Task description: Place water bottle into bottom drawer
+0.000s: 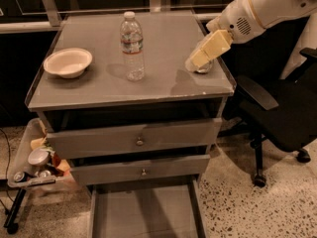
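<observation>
One gripper (198, 61), state I can't tell, is hovering upper right, apart from the water bottle (132, 46) standing top centre; bottom drawer (143, 213) is sitting open to receive it.

— What stands between your gripper (199, 59) and the water bottle (132, 46)?
— Only open tabletop (163, 78). Your gripper hangs over the right edge, above the can (204, 69). The bowl (68, 62) sits well off left.
— And the bottom drawer (143, 214)?
— It's out, open from above; the chair (292, 113) crowds your right.
</observation>
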`<state>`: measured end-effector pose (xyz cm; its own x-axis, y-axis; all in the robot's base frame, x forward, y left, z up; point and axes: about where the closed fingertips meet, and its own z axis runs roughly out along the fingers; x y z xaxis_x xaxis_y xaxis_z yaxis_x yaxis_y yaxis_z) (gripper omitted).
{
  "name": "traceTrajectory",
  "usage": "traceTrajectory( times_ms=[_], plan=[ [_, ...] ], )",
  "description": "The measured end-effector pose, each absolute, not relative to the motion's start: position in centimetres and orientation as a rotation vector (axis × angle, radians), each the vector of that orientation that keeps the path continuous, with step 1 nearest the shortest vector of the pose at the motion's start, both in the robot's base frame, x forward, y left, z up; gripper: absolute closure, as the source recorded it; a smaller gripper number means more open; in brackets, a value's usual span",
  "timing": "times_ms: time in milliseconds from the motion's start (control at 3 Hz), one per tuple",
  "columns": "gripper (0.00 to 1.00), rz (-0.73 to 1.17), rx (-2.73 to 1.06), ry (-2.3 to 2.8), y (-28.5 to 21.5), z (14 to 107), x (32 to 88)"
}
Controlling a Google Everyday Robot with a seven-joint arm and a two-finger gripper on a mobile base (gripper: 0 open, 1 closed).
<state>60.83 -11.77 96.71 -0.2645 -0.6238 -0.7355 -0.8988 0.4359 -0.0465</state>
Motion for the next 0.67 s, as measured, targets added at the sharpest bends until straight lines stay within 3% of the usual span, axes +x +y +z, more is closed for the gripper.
traceTrajectory(
  times_ms=[667],
  plan=[
    [0.00,0.693,-1.353,1.849,-4.0,95.2,65.4]
  ],
)
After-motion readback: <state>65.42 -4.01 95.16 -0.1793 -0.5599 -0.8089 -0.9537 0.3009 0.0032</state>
